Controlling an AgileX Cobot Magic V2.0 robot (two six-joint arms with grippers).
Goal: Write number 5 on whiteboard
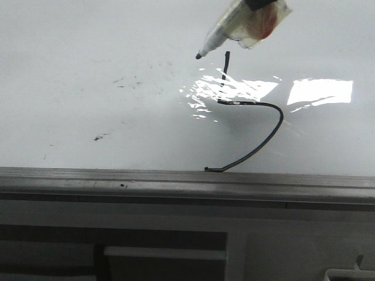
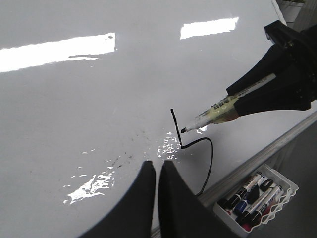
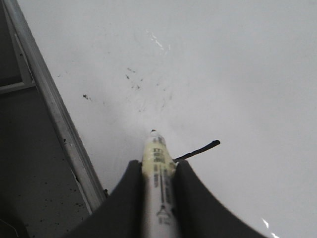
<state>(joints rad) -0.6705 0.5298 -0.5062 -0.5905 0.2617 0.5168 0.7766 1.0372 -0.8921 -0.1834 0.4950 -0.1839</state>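
Near the robot in the front view runs the grey metal frame edge (image 1: 187,184) of the whiteboard (image 1: 88,47). Just beyond it, at about 5 o'clock on the board's visible area, lies the number 5 (image 1: 275,126): its tail ends touching the frame, the curved belly swells toward 3 o'clock, and a short upright stroke rises at 12 o'clock. No top bar is drawn. Faint dark smudges (image 1: 126,82) sit toward 10 o'clock of the digit. Farther back, the marker (image 1: 234,26) is tilted with its tip just beside the top of the upright stroke, at its 9 o'clock. The right gripper (image 3: 158,171) is clamped around the marker's barrel. The left gripper (image 2: 156,171) holds nothing, its fingers nearly touching. A tray of markers (image 2: 257,198) sits on the near side of the frame.
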